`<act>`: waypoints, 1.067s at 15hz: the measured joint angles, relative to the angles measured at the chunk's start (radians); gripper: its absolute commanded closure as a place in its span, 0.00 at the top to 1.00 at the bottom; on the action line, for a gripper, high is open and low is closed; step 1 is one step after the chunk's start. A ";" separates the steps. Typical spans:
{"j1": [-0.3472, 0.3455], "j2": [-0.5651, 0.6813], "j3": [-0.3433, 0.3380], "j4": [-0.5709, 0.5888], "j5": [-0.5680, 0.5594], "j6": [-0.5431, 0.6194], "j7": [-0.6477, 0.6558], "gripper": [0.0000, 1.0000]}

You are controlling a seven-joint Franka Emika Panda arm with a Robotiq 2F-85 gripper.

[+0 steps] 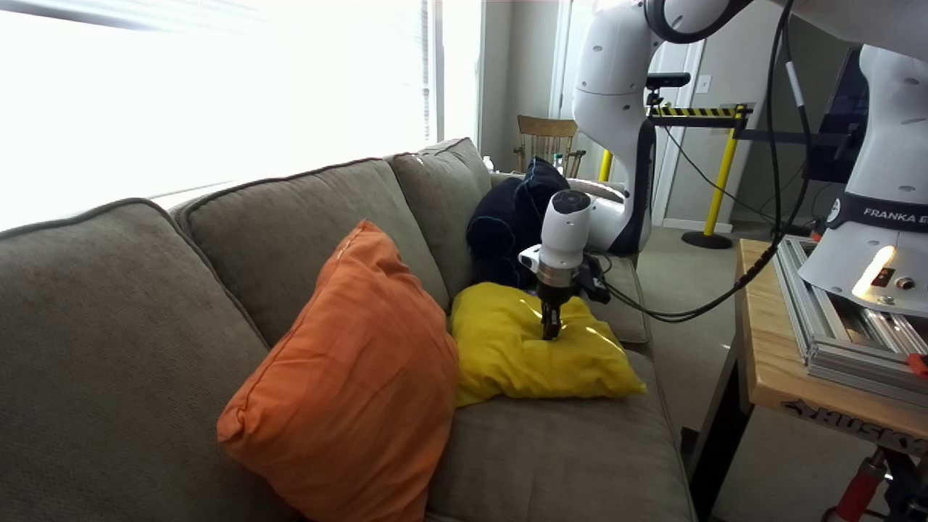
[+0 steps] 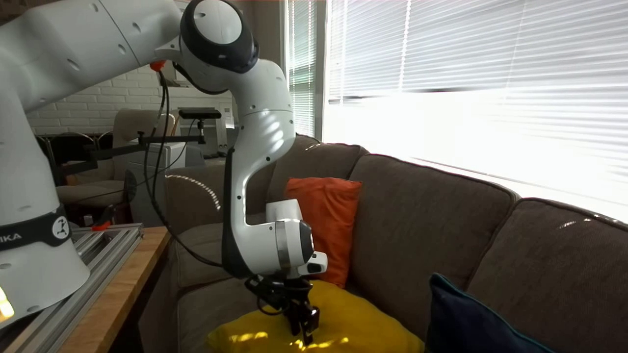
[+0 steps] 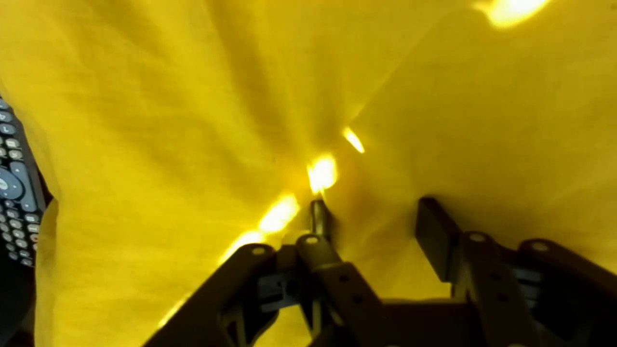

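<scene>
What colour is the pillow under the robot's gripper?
Yellow; the pillow shows best in the wrist view.

A grey-brown sofa stands along a window that glares white above its back edge; blinds hang there. Sunlight flecks the armrest at one end, beyond which a beige chair stands before a white brick wall. Beyond the opposite end are a wooden chair, a grey wall and a white door, with a yellow post on the beige floor. Past the sofa's front edge, a wooden bench stands across a strip of floor
</scene>
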 measured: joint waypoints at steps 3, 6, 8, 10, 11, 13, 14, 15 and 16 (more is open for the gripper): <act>-0.002 0.003 0.005 0.004 0.001 -0.002 0.001 0.01; -0.017 -0.001 0.021 0.004 0.004 -0.004 0.003 0.00; -0.031 -0.015 0.028 0.003 0.005 -0.004 0.009 0.00; -0.044 -0.048 0.031 -0.005 0.006 -0.004 0.021 0.00; -0.048 -0.073 0.031 -0.013 0.006 -0.003 0.030 0.00; -0.049 -0.135 0.024 -0.034 0.006 0.008 0.056 0.00; -0.047 -0.170 0.017 -0.047 0.006 0.019 0.067 0.00; -0.042 -0.207 0.008 -0.059 0.005 0.030 0.079 0.00; -0.036 -0.244 -0.003 -0.073 0.005 0.040 0.089 0.00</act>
